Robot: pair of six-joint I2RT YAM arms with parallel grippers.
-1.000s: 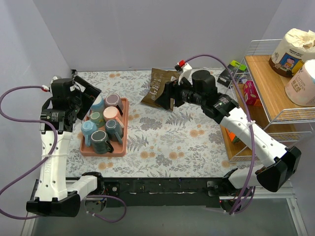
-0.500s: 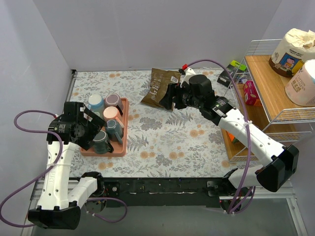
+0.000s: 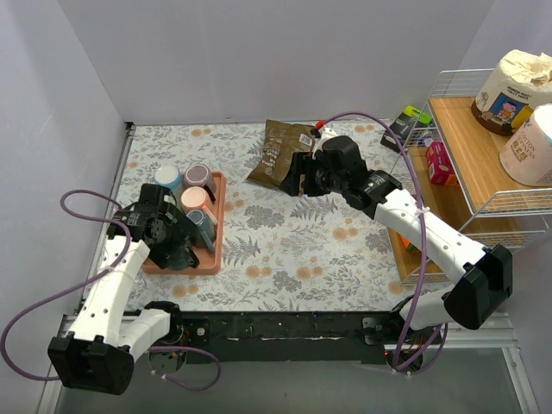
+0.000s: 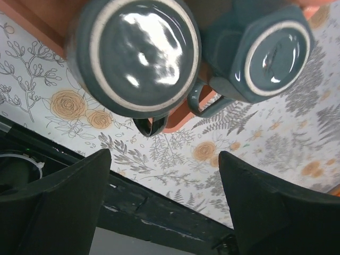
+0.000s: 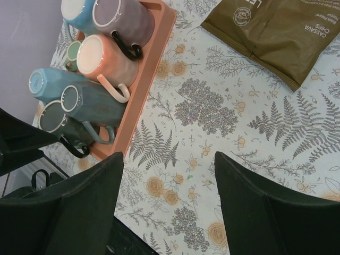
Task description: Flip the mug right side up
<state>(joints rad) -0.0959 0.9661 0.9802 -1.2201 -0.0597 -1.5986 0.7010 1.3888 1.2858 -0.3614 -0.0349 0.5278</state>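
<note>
Left end effector [image 4: 164,159] hovered with fingers [image 4: 58,202] spread over the inverted dark mug [image 4: 141,53] at the tray's [image 3: 207,268] near corner; closing off-centre could tip it or shove the teal mug [image 4: 265,48] beside it.

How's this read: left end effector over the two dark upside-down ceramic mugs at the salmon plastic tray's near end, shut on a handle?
Not shut. Left wrist view: the left end effector is open, gripping nothing. Rest holds: it is over the two dark upside-down ceramic mugs at the salmon plastic tray's near end.
</note>
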